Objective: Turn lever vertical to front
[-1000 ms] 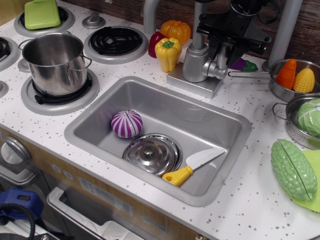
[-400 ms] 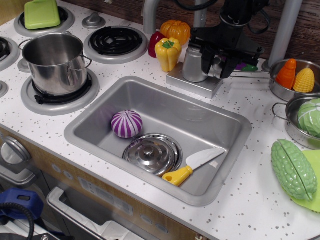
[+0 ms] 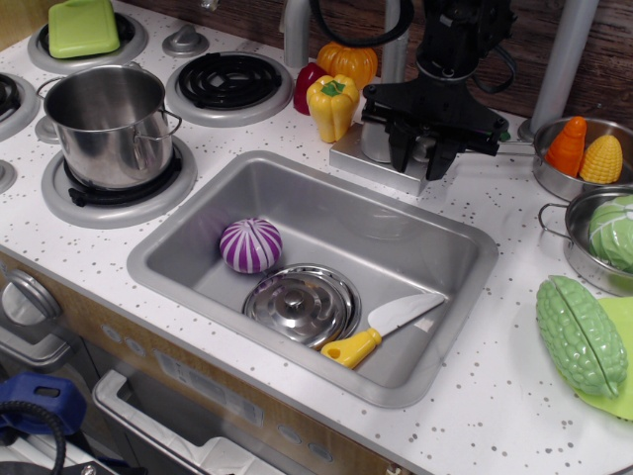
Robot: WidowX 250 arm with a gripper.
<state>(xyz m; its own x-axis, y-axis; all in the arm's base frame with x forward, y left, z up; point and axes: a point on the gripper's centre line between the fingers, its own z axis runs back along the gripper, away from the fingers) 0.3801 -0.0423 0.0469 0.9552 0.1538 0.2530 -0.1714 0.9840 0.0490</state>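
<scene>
My black gripper hangs over the round grey faucet body at the back rim of the sink. It covers most of the body. Its two fingers point down and to the front, one on each side of a small grey piece, the lever. They appear closed on it. The lever is mostly hidden, and what shows points towards the front. The square faucet base shows to the left of the gripper.
The curved spout pipe rises behind. A yellow pepper stands just left of the faucet. A pan with a carrot and corn sits to the right, its thin handle reaching towards the gripper. The sink holds a purple onion, a lid and a knife.
My gripper has come down over the faucet body and moved left and to the front. The lever, which stood upright at the right side of the body, now sits between the fingers pointing frontward.
</scene>
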